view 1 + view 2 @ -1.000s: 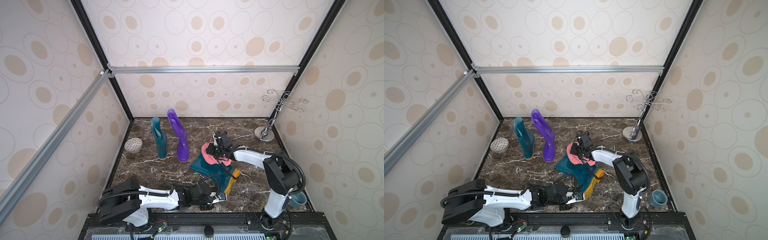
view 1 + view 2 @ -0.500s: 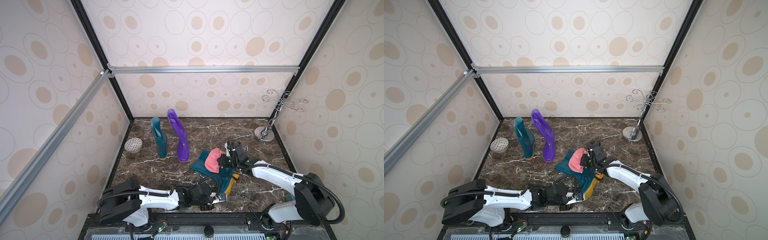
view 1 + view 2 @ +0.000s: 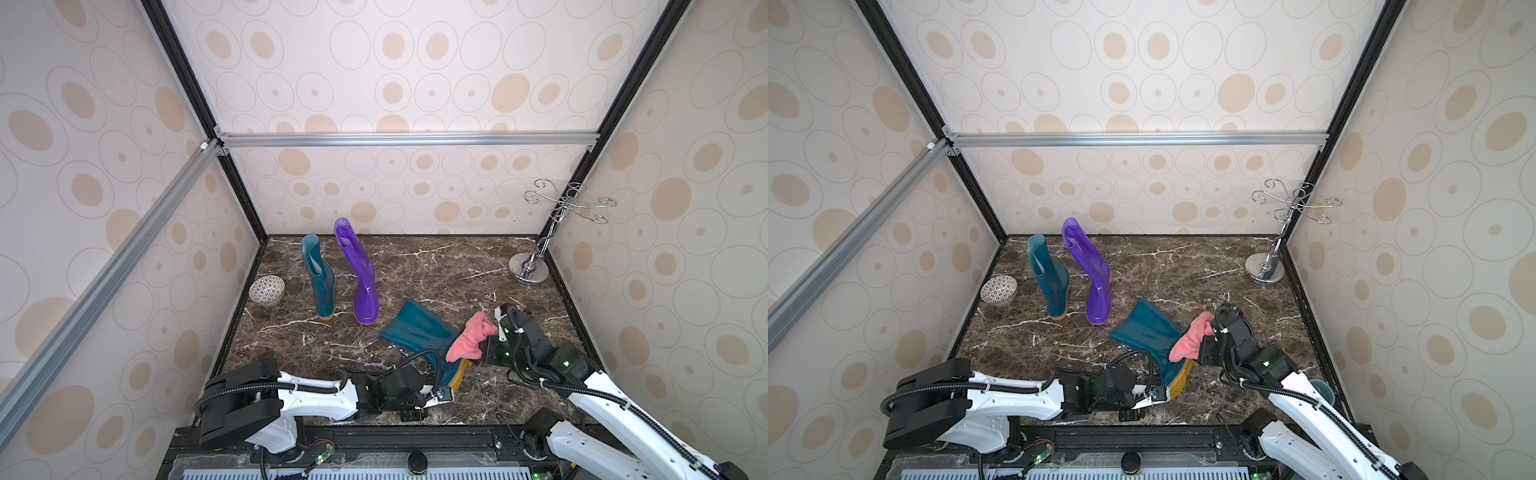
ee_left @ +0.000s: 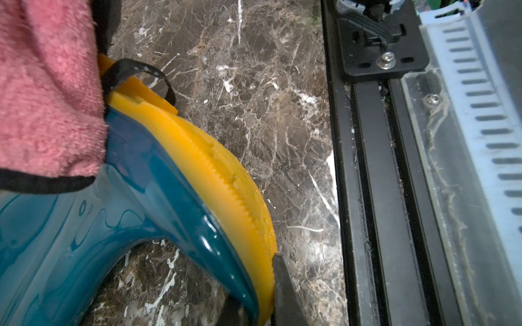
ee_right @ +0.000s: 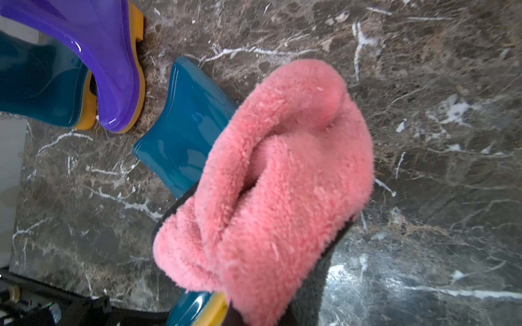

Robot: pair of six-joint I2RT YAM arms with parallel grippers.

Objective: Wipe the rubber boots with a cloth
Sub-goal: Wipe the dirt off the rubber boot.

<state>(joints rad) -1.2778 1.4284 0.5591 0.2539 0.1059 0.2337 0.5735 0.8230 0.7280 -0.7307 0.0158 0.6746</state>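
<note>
One dark teal rubber boot (image 3: 419, 332) (image 5: 183, 127) lies on its side on the marble floor, yellow sole (image 4: 226, 175) facing the front rail. My left gripper (image 3: 440, 392) (image 4: 262, 310) is shut on its toe, one finger on the sole and one on the upper. The pink cloth (image 3: 471, 336) (image 5: 282, 183) is bunched and rests against this boot's heel end, with my right gripper (image 3: 486, 351) shut on it; the cloth hides that gripper's fingers in the right wrist view. Another teal boot (image 3: 320, 282) and a purple boot (image 3: 361, 278) stand upright at the back left.
A patterned bowl (image 3: 267, 290) sits by the left wall. A chrome hook stand (image 3: 528, 272) stands in the back right corner. A blue cup (image 3: 1323, 388) is near the right wall behind my right arm. The black front rail (image 4: 367, 169) runs close to the held boot's sole.
My right gripper has drawn the cloth along the lying teal boot, from its shaft down to the heel, nearer and to the right. The left gripper and the boot have stayed put.
</note>
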